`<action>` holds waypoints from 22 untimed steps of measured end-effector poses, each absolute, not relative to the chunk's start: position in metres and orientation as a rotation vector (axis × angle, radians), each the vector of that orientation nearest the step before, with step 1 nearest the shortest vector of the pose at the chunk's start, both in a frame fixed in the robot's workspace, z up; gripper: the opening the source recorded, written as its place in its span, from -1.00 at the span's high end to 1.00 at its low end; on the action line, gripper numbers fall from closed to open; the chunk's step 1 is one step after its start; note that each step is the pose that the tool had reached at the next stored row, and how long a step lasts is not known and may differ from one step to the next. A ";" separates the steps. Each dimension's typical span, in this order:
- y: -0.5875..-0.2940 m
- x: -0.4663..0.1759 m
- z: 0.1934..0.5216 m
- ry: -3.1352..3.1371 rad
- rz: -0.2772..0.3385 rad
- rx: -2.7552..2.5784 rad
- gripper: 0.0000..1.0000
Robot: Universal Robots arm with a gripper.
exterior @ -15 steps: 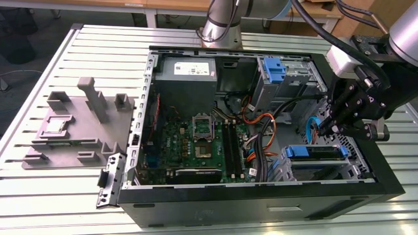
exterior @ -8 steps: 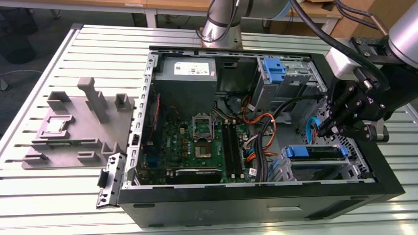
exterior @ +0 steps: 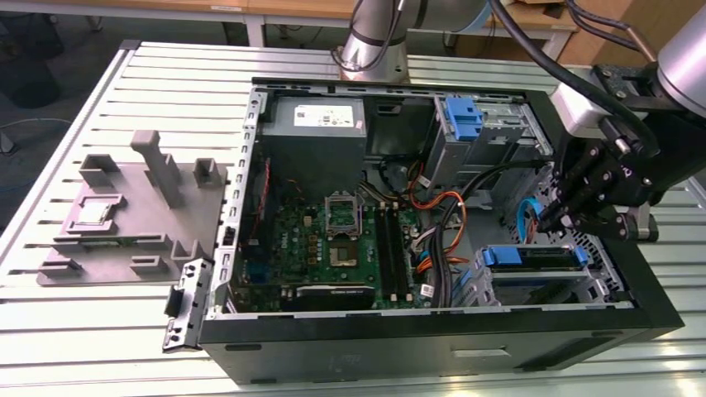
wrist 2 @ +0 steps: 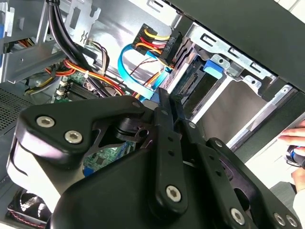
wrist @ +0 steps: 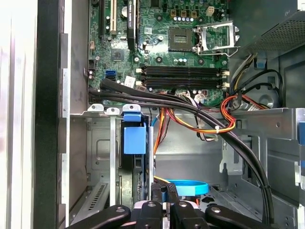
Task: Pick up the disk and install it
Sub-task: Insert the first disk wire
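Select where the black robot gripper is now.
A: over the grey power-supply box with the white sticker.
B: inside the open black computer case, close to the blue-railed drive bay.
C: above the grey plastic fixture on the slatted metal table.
B: in the exterior view the black robot gripper reaches into the open black computer case, close to the blue-railed drive bay at the exterior view's right.

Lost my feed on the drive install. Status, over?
Gripper shut, holding the blue cable, over the case by the bay. Disk sits in the bay. Blue cable loops close by the fingers.
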State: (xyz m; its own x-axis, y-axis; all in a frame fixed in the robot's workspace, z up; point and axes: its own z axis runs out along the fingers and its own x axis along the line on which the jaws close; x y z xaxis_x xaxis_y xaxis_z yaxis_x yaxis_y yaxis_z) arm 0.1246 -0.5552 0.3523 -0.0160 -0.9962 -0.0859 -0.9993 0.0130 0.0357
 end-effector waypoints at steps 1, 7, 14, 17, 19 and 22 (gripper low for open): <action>-0.555 0.124 0.352 2.209 0.132 -2.177 0.68; -0.556 0.123 0.351 2.196 0.110 -2.172 0.68; -0.561 0.121 0.351 2.194 0.107 -2.171 0.68; -0.564 0.121 0.351 2.195 0.107 -2.171 0.68; -0.566 0.121 0.351 2.195 0.107 -2.171 0.68; -0.569 0.121 0.350 2.195 0.107 -2.171 0.68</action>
State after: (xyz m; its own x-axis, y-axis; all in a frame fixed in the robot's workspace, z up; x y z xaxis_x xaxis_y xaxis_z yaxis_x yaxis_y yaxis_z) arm 0.1209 -0.5689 0.3502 -0.0115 -0.9962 -0.0865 -0.9999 0.0104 0.0121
